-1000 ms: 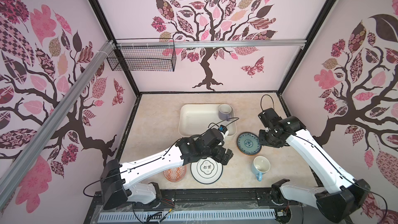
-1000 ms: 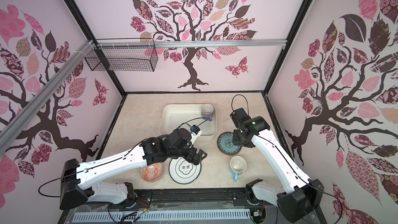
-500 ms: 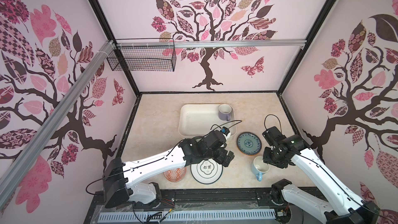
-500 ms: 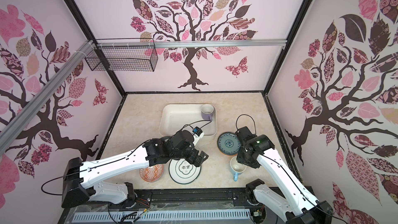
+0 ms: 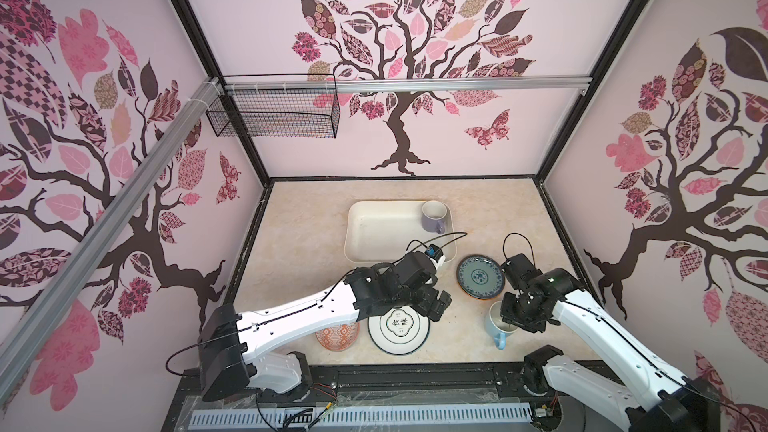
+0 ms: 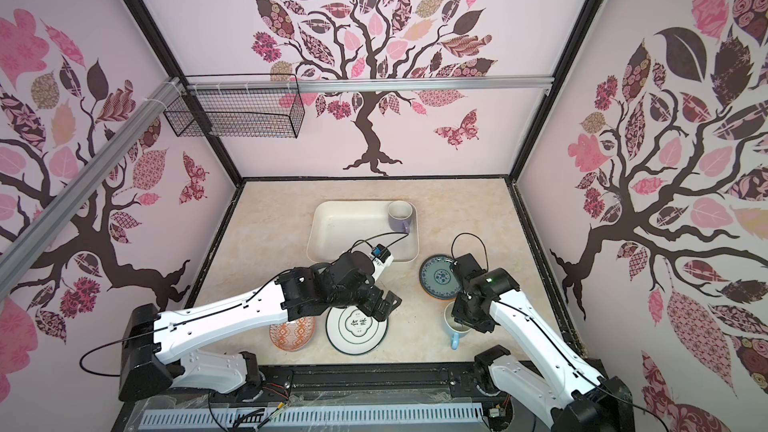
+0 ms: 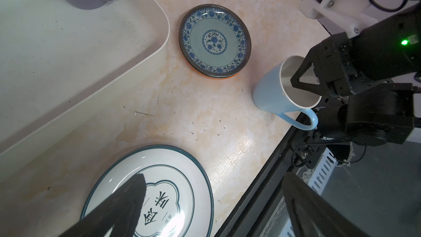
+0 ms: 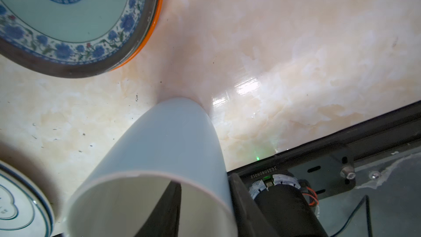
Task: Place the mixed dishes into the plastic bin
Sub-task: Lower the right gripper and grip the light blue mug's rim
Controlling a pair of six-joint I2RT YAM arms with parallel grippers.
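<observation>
Jaws of right gripper point(image 8: 205, 201) partly spread astride the wall of the light-blue mug point(image 8: 170, 147): one finger inside the white interior, one against the outside. Inner finger clear of the wall in the right wrist view, so no pinch yet. Mug upright on the counter point(image 5: 307, 251) near its front edge, plain pale blue outside, loop handle turned toward the front rail.

Just behind the mug and apart from it: teal patterned plate point(image 5: 481, 276), with blue floral band, central medallion and dark rim. Stacked on the orange/black plate point(image 8: 157, 19), only an orange edge visible.

Jaws of left gripper point(image 5: 436, 309) spread wide, holding nothing, above the far right rim of the white plate with black characters point(image 5: 399, 332). Plate ringed in dark green, lying between mug and orange-patterned bowl point(image 5: 337, 334); bowl partly hidden under the left arm.

Behind the left wrist: plastic bin point(image 5: 374, 238), cream-white, shallow, round-cornered, with lavender mug point(image 5: 434, 218) upright in its far right corner. Between light-blue mug and bin: the stacked plates and the left gripper. Black wire basket point(image 5: 274, 116) high on the wall rail, well apart.
</observation>
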